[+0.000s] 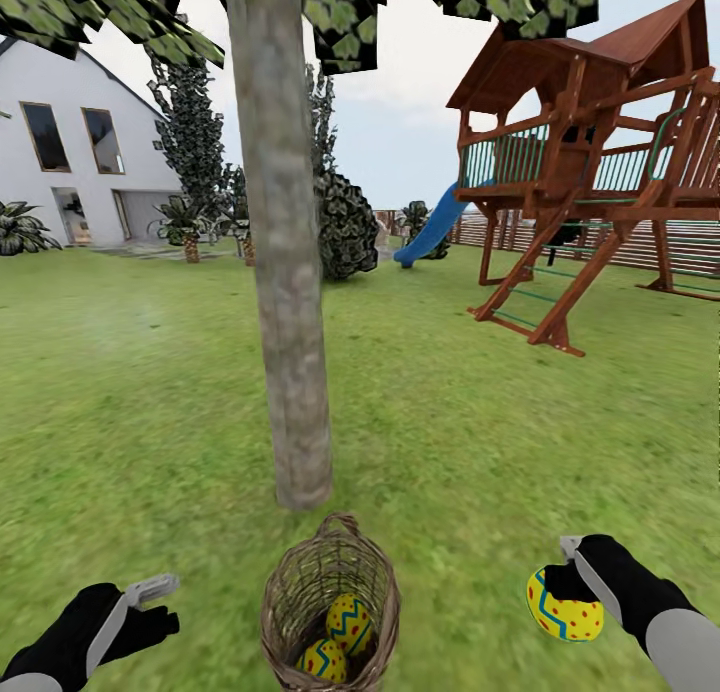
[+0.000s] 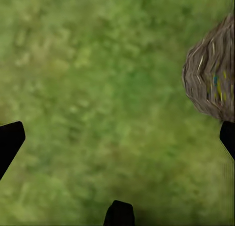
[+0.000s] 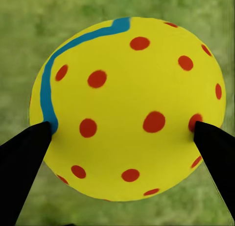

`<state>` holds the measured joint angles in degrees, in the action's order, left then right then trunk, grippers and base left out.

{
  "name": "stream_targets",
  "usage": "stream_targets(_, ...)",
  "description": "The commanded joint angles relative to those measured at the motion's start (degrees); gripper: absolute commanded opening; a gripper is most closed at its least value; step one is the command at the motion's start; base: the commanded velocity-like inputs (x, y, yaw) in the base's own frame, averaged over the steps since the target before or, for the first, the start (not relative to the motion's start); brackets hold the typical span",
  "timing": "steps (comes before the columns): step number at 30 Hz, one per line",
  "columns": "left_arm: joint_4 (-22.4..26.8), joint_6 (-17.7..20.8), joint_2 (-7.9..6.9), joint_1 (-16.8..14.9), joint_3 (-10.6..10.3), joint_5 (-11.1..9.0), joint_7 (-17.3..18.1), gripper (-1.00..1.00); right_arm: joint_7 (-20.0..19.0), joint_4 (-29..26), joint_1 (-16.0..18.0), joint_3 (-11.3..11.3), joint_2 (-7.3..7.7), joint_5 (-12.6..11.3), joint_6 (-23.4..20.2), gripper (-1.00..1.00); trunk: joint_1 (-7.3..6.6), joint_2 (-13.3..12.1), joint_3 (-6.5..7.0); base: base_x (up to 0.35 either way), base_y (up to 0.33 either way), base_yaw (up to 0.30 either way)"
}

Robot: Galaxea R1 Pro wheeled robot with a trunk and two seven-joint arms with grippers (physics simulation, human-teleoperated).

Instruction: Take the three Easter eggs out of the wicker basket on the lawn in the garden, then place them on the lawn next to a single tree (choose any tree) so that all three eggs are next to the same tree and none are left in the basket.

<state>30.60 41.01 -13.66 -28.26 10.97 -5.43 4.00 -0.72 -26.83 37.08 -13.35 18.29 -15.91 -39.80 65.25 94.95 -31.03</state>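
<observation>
The brown wicker basket (image 1: pixel 330 597) stands on the lawn (image 1: pixel 150 412) just in front of the grey-brown tree (image 1: pixel 290 302) trunk. Two yellow Easter eggs (image 1: pixel 348 622) with blue zigzags lie inside the basket. A third Easter egg (image 1: pixel 563 604) hangs above the grass to the basket's right, with my right gripper (image 1: pixel 566 572) shut on it. In the right wrist view this egg (image 3: pixel 129 106) sits between both black fingers (image 3: pixel 24 162). My left gripper (image 1: pixel 150 600) hovers left of the basket, open and empty. Part of the basket (image 2: pixel 213 71) shows in the left wrist view.
A wooden play tower (image 1: pixel 590 152) with a blue slide (image 1: pixel 430 227) stands at the right back. A white house (image 1: pixel 80 142) is far left. Dark bushes (image 1: pixel 345 222) and cypresses stand behind the tree. Grass spreads open on both sides of the trunk.
</observation>
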Motion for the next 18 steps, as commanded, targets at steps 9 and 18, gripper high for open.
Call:
stream_targets(9,0.12,0.39,0.06,-0.04,0.28,-0.37,-0.04,1.00,-0.25,-1.38,0.02,-0.19,1.49,-0.51,0.77,-1.00,0.00,0.03,-0.07,0.000,-0.331,0.000)
stream_targets(18,0.16,0.47,0.03,-0.03,0.37,-0.53,-0.03,1.00,2.31,-9.39,0.01,7.92,1.99,0.28,17.29,-1.00,0.00,0.03,-0.07,0.000,-0.330,0.000)
